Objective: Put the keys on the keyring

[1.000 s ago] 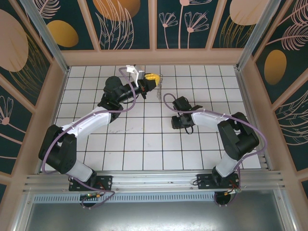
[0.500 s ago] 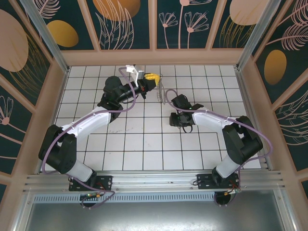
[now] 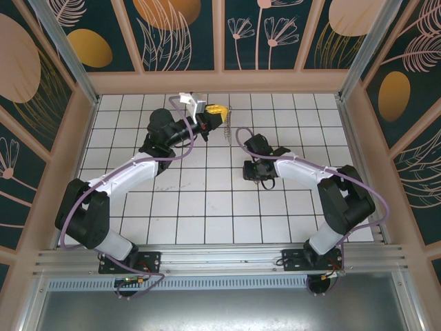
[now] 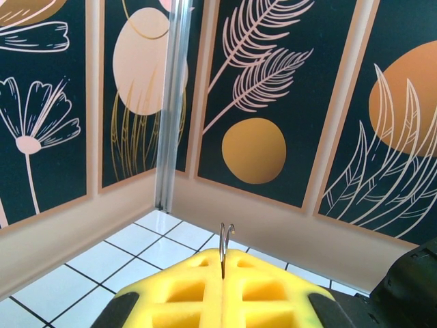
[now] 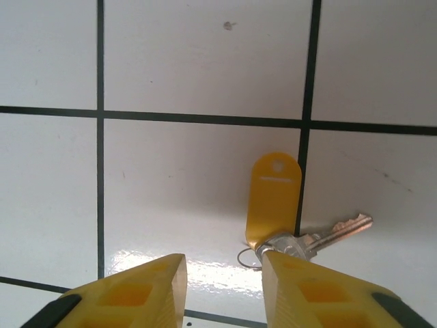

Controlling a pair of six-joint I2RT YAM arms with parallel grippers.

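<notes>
**Q:** Left gripper, entry?

**A:** Jaws were fully closed, yellow pads pressed flat together. The keyring was pinched in the seam between them. In the left wrist view its thin wire end stood up out of the pads toward 12 o'clock. From above, the gripper sat near the back wall, at about 12 o'clock of the tiled floor. The keyring showed just beside it at 5 o'clock.

**Q:** Right gripper?

**A:** Jaws were partly open, with bare tile visible between the two fingers and nothing clamped. From above it pointed down near the floor's centre, at 5 o'clock of the left gripper and apart from it.

**Q:** Location of the keys?

**A:** The keys lay flat on a white tile. The head was right at the inner tip of the finger on the 3 o'clock side; contact could not be judged. The blade pointed to 2 o'clock. The yellow tag lay toward 12 o'clock, alongside a dark grout line. A small wire ring sat at the head's 9 o'clock.
</notes>
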